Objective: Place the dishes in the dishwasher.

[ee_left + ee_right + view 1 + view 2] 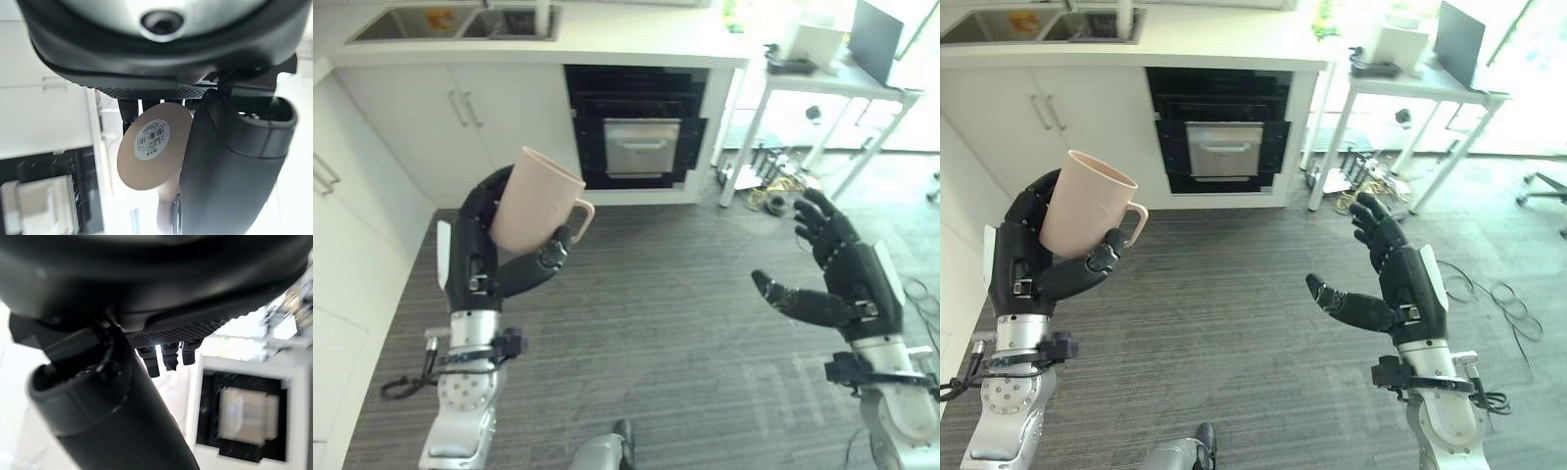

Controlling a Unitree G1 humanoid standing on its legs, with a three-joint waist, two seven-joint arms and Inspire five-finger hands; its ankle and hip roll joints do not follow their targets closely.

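The left hand [484, 257] has its fingers clamped round a beige mug [534, 202], held upright but tilted, mouth toward the dishwasher [636, 125] that stands open well beyond it under the counter [636, 44], while the right hand [842, 279], fingers spread apart, holds nothing.

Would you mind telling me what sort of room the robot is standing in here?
Most likely a kitchen: a white counter with an inset sink, white cabinets beneath, and a built-in dishwasher with dark racks. The left hand holds a mug.
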